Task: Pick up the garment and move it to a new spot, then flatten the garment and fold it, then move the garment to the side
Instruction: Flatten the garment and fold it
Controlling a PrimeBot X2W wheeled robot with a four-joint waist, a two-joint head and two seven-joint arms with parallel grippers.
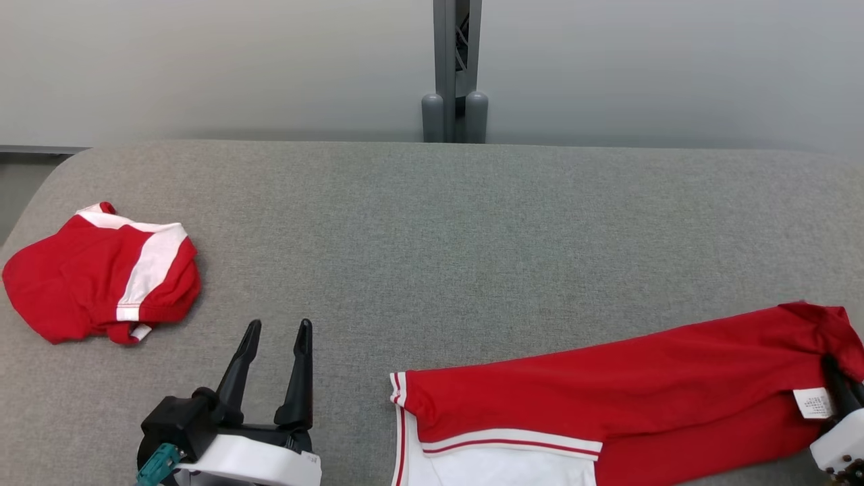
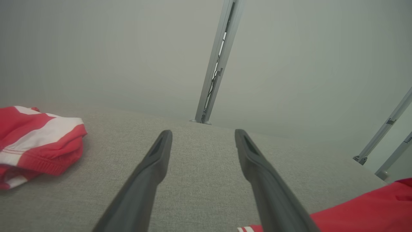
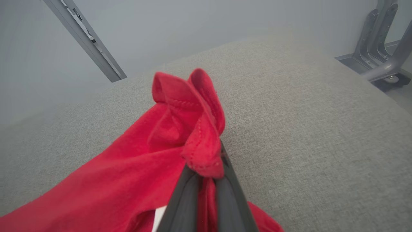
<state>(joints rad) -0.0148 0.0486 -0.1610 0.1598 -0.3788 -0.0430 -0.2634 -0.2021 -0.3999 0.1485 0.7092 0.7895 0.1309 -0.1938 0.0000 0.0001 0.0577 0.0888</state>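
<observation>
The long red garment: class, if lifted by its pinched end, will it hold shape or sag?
Likely floppy: the long red garment bunches into folds at the right jaws, so it should sag. Probably light: thin cloth. Slipping seems unlikely; the jaws are shut on it.

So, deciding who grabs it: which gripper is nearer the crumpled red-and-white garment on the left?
Left. The left gripper is open just right of the crumpled garment, not touching it; the right gripper is far off at the right edge, fingers shut on the long red garment.
</observation>
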